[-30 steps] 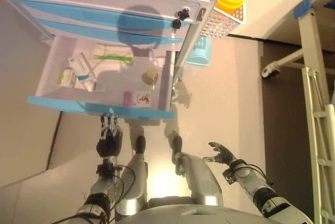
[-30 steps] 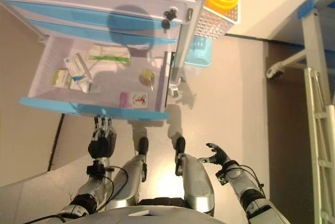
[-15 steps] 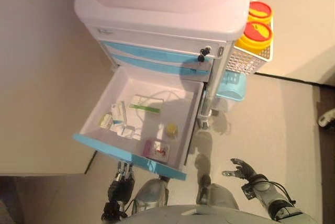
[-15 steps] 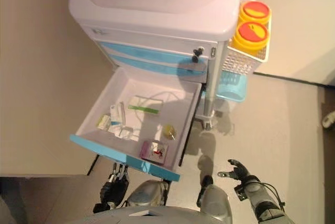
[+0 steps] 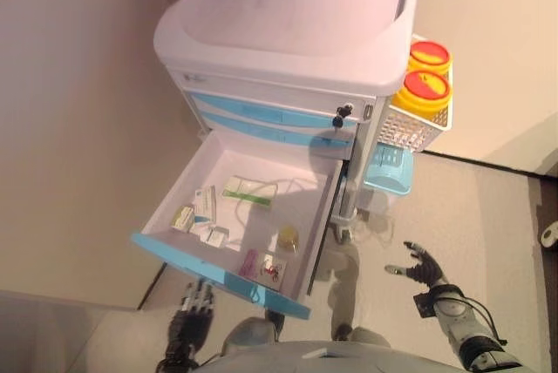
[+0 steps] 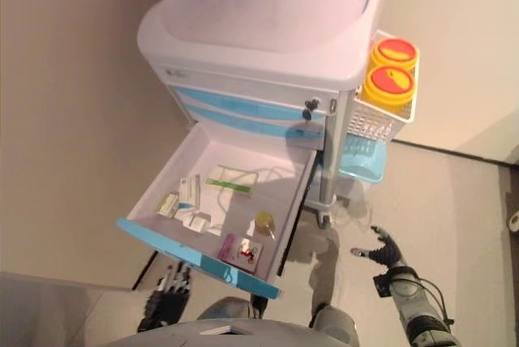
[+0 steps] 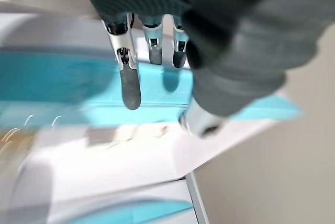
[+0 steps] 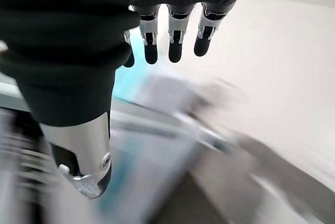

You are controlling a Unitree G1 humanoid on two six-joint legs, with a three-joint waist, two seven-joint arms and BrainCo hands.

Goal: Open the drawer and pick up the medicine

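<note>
Medicine boxes [image 5: 202, 212] lie in the pulled-out drawer [image 5: 221, 279], above and just ahead of the left hand [image 5: 193, 304], its relaxed fingers empty; the right hand [image 5: 422, 263], splayed and empty, hangs well aside.

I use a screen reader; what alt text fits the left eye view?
A medical cart has its lowest blue-fronted drawer pulled open, with small medicine boxes inside. The left hand is just below the drawer front; the right hand is open over the floor.
</note>
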